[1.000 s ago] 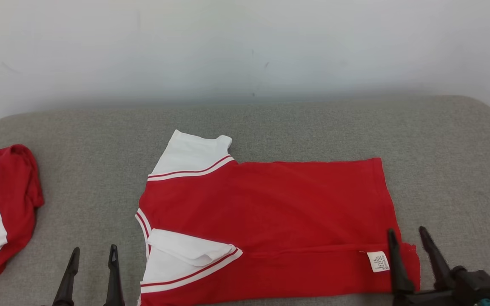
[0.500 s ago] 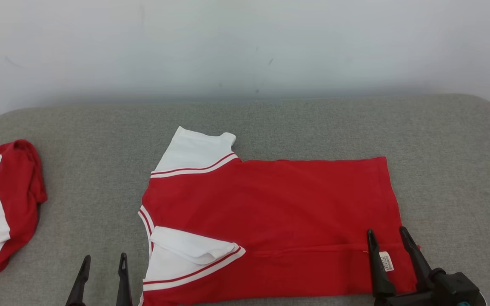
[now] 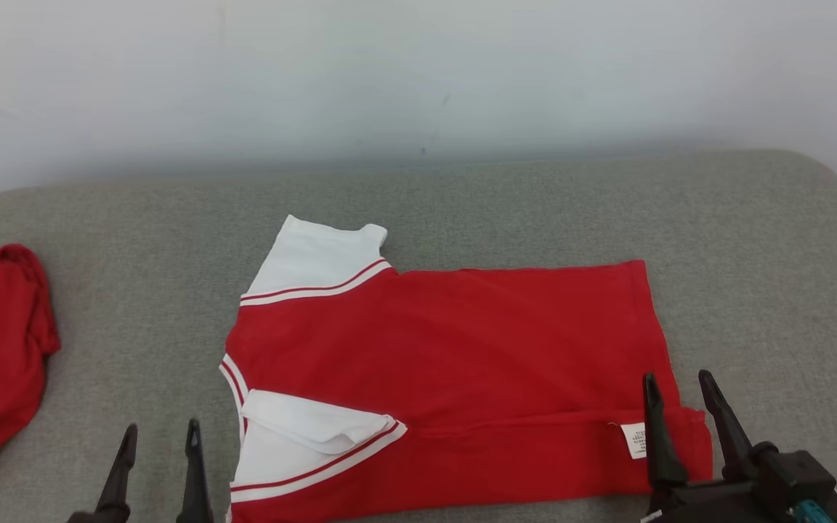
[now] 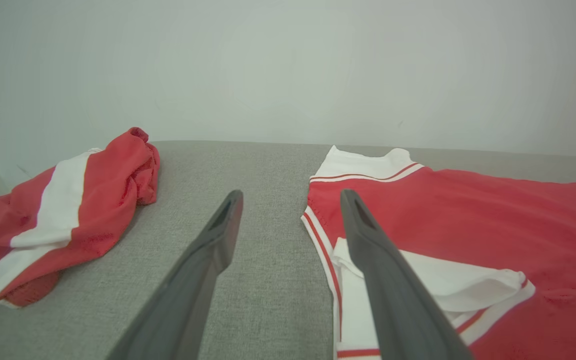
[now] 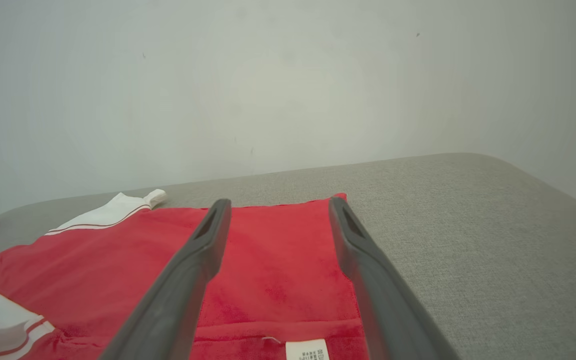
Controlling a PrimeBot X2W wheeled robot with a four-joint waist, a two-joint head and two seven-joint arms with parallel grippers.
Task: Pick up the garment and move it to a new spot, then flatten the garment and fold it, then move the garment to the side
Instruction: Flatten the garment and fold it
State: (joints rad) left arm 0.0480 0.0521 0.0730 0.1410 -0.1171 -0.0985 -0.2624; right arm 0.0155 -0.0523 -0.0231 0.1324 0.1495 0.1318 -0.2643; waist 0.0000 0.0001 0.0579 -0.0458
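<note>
Clothing (image 3: 4, 349) in red with a white band is seen crumpled in a heap at the far left of the grey padded surface (image 3: 135, 240). It is partly cut off by the head view's edge and lies well apart from everything else.

To its right, the left hand (image 3: 160, 428) is held over bare grey fabric. Its two dark fingers are spread wide and nothing is caught between them. In the left wrist view one finger is lined up with the striped neck edge of the garment (image 3: 462, 341), though no contact can be made out.

The garment — a red shirt with white sleeves — is laid flat across the middle of the surface, neck to the left and hem to the right. The far sleeve (image 3: 317, 254) is spread toward the pale wall (image 3: 418, 73), and the near sleeve (image 3: 309, 428) is folded in over the red body. A fold line is seen along the near edge, with a small white label (image 3: 633, 439) exposed at its right end.

Just beside that label, the right hand (image 3: 678, 378) is placed at the garment's near right corner, fingers fully parted and closed on nothing. Its tips do not rest on the cloth but hover well above it.
</note>
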